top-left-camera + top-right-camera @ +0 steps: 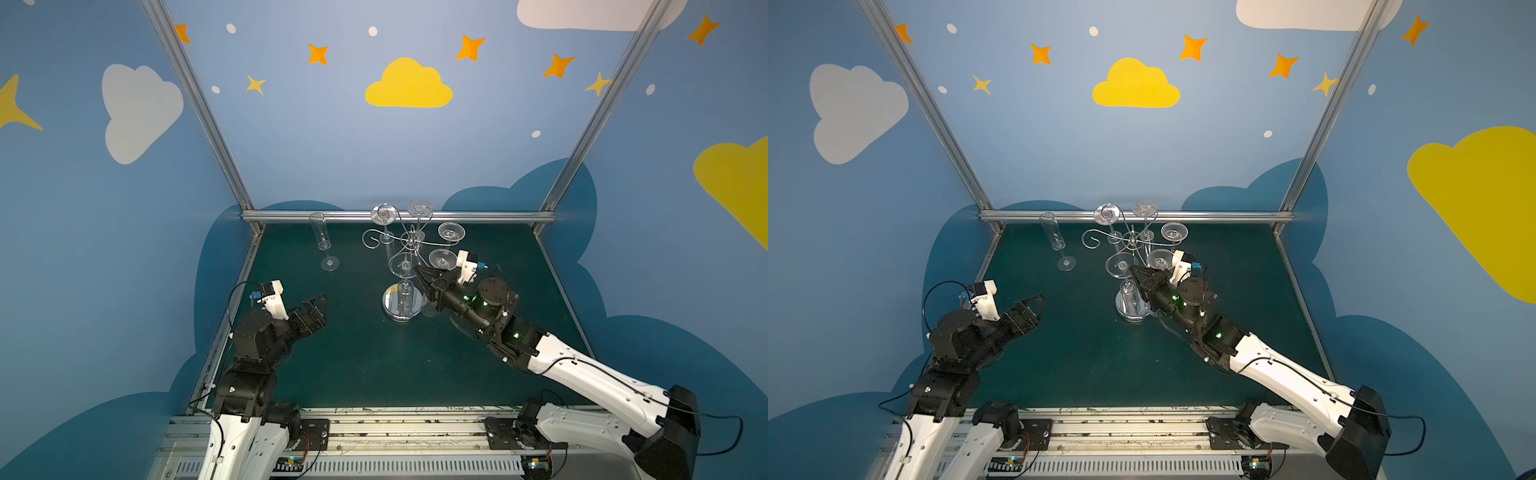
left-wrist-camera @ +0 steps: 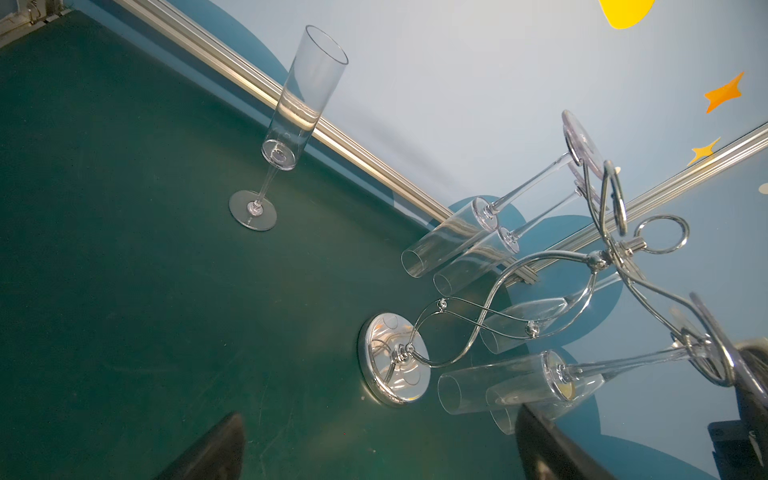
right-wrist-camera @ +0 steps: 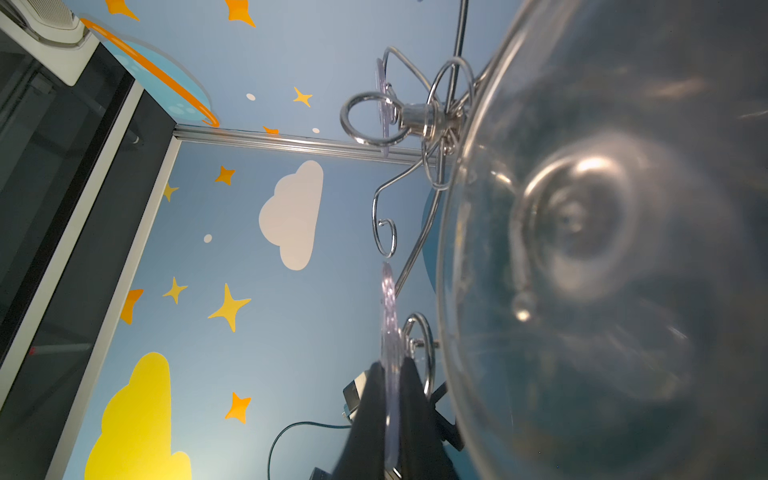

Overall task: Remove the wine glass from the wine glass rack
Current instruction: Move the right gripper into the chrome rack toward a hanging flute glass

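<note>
Left hand: in the lower left of both top views, the left hand (image 1: 321,308) is released, its jaws wide and holding nothing, low over the green worktop (image 1: 353,365).
Left wrist view alone: two dark fingers (image 2: 216,451) frame the bottom edge with bare worktop between them. Only this view shows the rack's twisted double stem rising from the mirror base (image 2: 392,357).
Standing flute: the standing flute (image 1: 323,239) is upright on its own foot at the upper left of the worktop, near the back rail (image 1: 291,216) and apart from the rack.
Wine glass rack: the wine glass rack (image 1: 411,240) stands at the centre back. Five glasses hang bowl-down by their feet from its curled arms.
Wine glass: the wine glass (image 1: 402,264) hangs on the rack's front arm, its bowl dangling just over the base.
Right hand: the right hand (image 1: 419,272) reaches in from the right and is clenched on the rim of that glass's foot.
Right wrist view alone: the foot is seen edge-on, pinched between two dark fingers (image 3: 365,407). The neighbouring foot (image 3: 582,228) is blurred and fills the right half.
Edges: the neighbouring foot sits just beside the right wrist camera, and rails bound the back and sides.
Open room: bare worktop lies across the front and between the hands.
</note>
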`<state>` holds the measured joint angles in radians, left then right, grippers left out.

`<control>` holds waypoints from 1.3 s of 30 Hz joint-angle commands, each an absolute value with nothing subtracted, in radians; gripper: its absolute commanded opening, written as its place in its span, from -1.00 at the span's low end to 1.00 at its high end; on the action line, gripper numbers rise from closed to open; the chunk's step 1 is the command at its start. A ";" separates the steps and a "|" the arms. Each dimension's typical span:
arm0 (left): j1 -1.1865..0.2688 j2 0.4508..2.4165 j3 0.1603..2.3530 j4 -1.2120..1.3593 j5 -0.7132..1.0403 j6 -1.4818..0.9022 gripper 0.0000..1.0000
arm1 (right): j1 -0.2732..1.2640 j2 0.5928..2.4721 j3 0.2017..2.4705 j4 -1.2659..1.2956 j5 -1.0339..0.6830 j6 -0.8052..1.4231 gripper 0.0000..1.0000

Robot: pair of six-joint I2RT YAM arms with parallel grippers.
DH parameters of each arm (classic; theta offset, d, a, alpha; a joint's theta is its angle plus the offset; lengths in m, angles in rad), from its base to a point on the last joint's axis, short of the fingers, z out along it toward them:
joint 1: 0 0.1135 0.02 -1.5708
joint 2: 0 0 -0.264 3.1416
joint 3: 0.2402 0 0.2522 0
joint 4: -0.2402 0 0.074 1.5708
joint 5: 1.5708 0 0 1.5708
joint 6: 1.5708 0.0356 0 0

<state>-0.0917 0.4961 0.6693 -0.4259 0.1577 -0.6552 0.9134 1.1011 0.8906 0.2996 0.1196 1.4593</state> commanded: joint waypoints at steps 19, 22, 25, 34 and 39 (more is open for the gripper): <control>-0.094 0.478 0.667 -0.448 0.148 -0.643 0.99 | 0.939 1.073 0.940 0.318 0.084 1.463 -1.00; -0.094 0.471 0.667 -0.451 0.147 -0.645 0.99 | 0.944 1.068 0.942 0.320 0.086 1.467 -1.00; -0.094 0.469 0.672 -0.456 0.148 -0.646 0.99 | 0.950 1.062 0.949 0.319 0.083 1.467 -1.00; -0.094 0.453 0.674 -0.469 0.148 -0.648 0.99 | 0.954 1.086 0.982 0.332 0.080 1.466 -1.00; -0.094 0.450 0.673 -0.470 0.148 -0.648 0.99 | 0.954 1.126 1.029 0.347 0.065 1.464 -1.00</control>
<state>-0.0917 0.4572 0.6693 -0.4648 0.1566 -0.6552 0.9470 1.1133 0.9733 0.2962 0.0849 1.4628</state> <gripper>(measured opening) 0.995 0.068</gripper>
